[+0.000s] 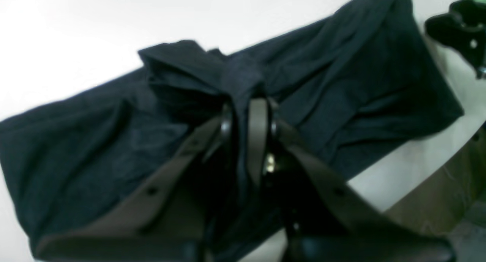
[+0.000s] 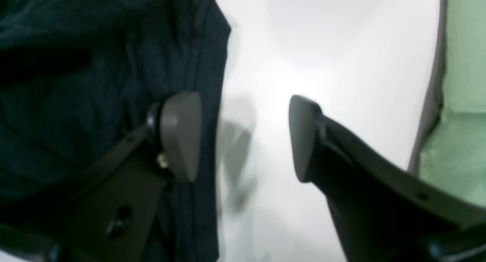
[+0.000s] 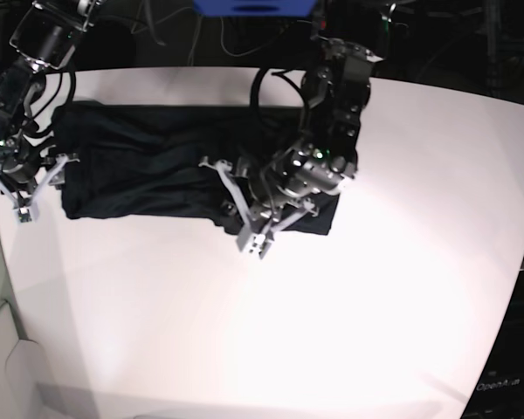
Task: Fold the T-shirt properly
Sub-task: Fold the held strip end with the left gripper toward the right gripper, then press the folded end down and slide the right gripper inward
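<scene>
On a white table point(image 3: 375, 288), the T-shirt point(image 3: 148, 170) lies stretched as a long dark band along the far half of the tabletop. At the shirt's left end in the base view, the right gripper point(image 2: 243, 136) stands with jaws spread wide, one finger point(image 2: 180, 134) over the cloth's edge, the other above bare table just beside it, nothing between them. Near the shirt's opposite end, the left gripper point(image 1: 248, 121) is pinched tight on a bunched ridge of the fabric, lifting it into folds.
</scene>
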Controlling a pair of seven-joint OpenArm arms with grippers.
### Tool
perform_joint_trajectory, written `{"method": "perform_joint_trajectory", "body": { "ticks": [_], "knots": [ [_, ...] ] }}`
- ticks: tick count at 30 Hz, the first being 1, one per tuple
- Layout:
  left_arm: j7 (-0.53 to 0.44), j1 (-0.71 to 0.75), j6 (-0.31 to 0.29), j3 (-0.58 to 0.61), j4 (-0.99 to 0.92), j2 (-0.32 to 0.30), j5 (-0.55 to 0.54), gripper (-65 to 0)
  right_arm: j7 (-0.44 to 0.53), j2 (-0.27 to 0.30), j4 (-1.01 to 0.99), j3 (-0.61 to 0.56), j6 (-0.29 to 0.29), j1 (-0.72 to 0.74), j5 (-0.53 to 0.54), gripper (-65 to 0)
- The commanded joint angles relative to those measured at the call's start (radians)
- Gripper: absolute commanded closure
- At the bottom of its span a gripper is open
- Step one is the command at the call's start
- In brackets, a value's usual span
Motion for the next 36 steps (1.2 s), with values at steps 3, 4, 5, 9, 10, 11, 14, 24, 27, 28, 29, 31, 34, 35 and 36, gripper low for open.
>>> {"method": "perform_joint_trajectory", "body": {
  "ticks": [3,4,5,9,10,11,14,24,27,28,29,31,34,35,36],
  "knots": [
    [-0.023,-0.013,-0.002,0.005,0.017,0.010,-0.014,-6.0,0.015,0.017,0.018,0.003,-0.003,0.013,0.011,-37.6],
    [-0.023,-0.011,-0.002,0.005,0.022,0.010,-0.015,-10.7,0.015,0.017,0.018,0.003,-0.003,0.011,0.011,-37.6],
    [-0.022,-0.010,-0.011,0.006,0.026,0.010,-0.015,-15.5,0.015,0.017,0.018,0.003,-0.003,0.011,0.011,-37.6],
    [-0.022,-0.008,-0.059,0.006,0.065,0.010,-0.101,-21.7,0.015,0.017,0.018,0.003,-0.003,0.011,0.011,-37.6],
    [-0.022,-0.008,-0.097,0.002,0.074,0.009,-0.140,-20.3,0.015,0.017,0.018,0.003,-0.003,0.011,0.011,-37.6],
    [-0.023,-0.013,-0.132,0.000,0.086,-0.010,-0.184,-17.0,0.015,0.017,0.018,0.003,-0.003,0.011,0.011,-37.6],
    [-0.022,-0.028,-0.135,-0.012,0.092,-0.043,-0.265,-2.2,0.015,0.017,0.018,0.003,-0.003,0.010,0.011,-37.6],
    [-0.011,-0.025,0.026,-0.115,0.059,-0.189,-0.278,0.0,0.015,0.017,0.018,0.003,-0.003,0.010,0.011,-37.6],
    [-0.017,0.003,0.027,-0.115,0.057,-0.205,-0.267,0.0,0.015,0.015,0.018,0.003,-0.003,0.010,0.011,-37.6],
    [-0.019,0.009,0.027,-0.115,0.052,-0.206,-0.262,0.0,0.015,0.012,0.018,0.003,-0.003,0.010,0.011,-37.6],
    [-0.017,0.013,0.027,-0.115,0.040,-0.209,-0.247,0.0,0.015,0.007,0.018,0.003,-0.003,0.010,0.011,-37.6],
    [-0.020,0.015,0.027,-0.115,0.017,-0.203,-0.206,0.0,0.015,0.007,0.018,0.003,-0.003,0.010,0.011,-37.6],
    [-0.023,0.026,0.027,-0.116,-0.003,-0.192,-0.152,0.0,0.015,0.004,0.018,0.003,-0.003,0.010,0.011,-37.6],
    [-0.023,0.029,0.029,-0.126,-0.004,-0.183,-0.135,0.0,0.015,0.004,0.018,0.003,-0.003,0.008,0.011,-37.6],
    [-0.023,0.029,0.032,-0.147,-0.004,-0.171,-0.110,0.0,0.015,0.004,0.018,0.003,-0.003,0.008,0.011,-37.6]
  ]
}}
